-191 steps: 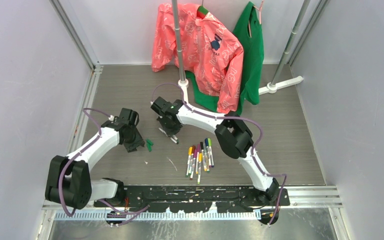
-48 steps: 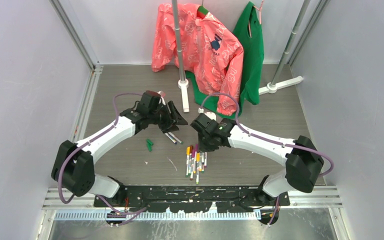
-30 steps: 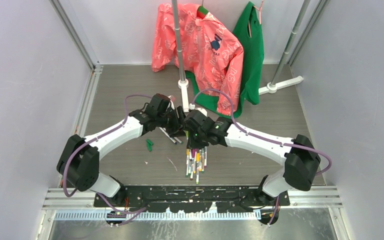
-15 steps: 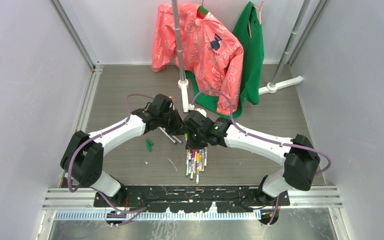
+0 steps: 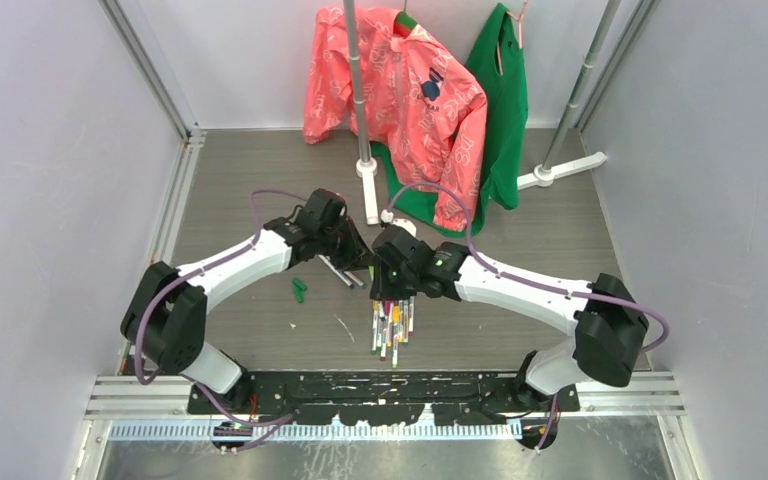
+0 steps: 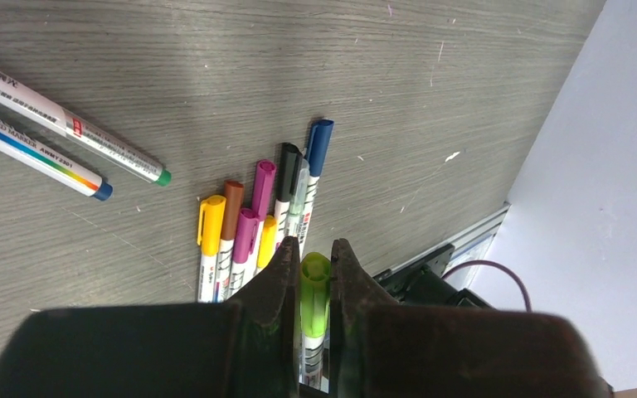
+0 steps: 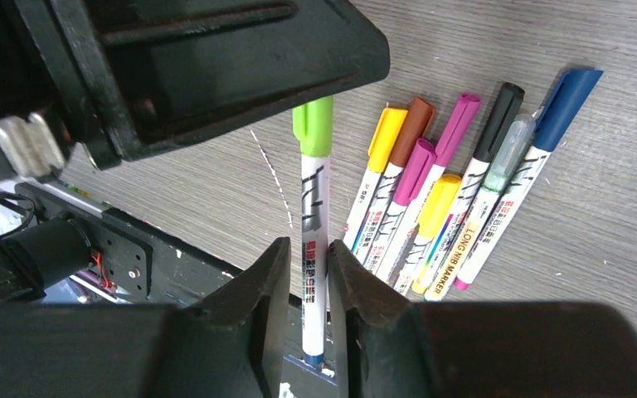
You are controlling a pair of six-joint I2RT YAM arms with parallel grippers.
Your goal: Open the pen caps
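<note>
1. Above the middle of the counter point(image 5: 260, 170), the left end effector point(image 6: 314, 251) and the right end effector point(image 7: 308, 245) meet tip to tip over one pen point(image 7: 315, 224).
2. The left end effector is pressed together on the lime cap point(image 6: 314, 282). One of its fingers point(image 6: 280, 274) sits on each side, and the cap's end shows between the tips.
3. The cap is on the pen. The white barrel runs from it straight into the right end effector.
4. The right end effector's fingers point(image 7: 269, 282) stand close on either side of the barrel, near its tail end.
5. One of those fingers looks to touch the barrel, and a thin sliver of gap shows at the other. I cannot tell whether they grip it or only flank it.
6. The pen looks lifted off the counter, with the wood grain well behind it in both wrist views.
7. Below it, a row of pens point(image 6: 257, 215) lies side by side and touching, all capped in yellow, brown, pink, black, clear and blue.
8. Two longer markers point(image 6: 66, 137) lie close together on the counter, apart from the row. One has a green end and the other a blue end.
9. From the top view, two small green pieces lie on the counter just left of the markers, under the left arm.
</note>
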